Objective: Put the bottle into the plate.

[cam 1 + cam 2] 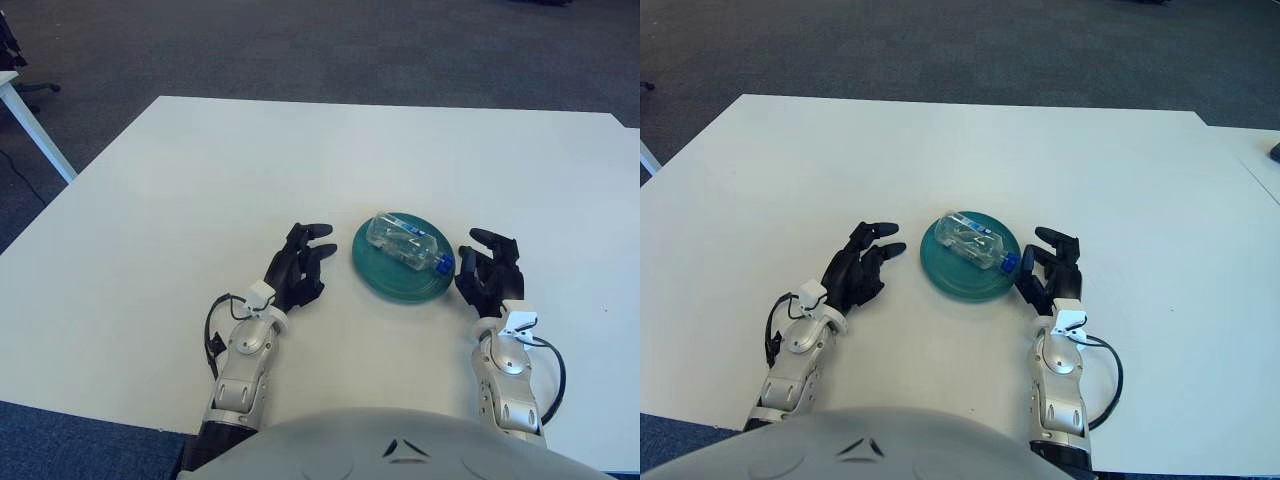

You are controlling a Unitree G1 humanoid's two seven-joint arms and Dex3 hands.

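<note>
A clear plastic bottle [408, 243] with a blue cap lies on its side in a teal plate [380, 271] on the white table. Its cap points toward my right hand. My right hand [489, 275] shows just right of the plate, fingers relaxed and holding nothing, a small gap from the cap. My left hand [300, 266] shows left of the plate, fingers spread and empty.
The white table [200, 170] stretches wide behind and to both sides of the plate. Another white table's corner [20, 105] stands at the far left over dark carpet.
</note>
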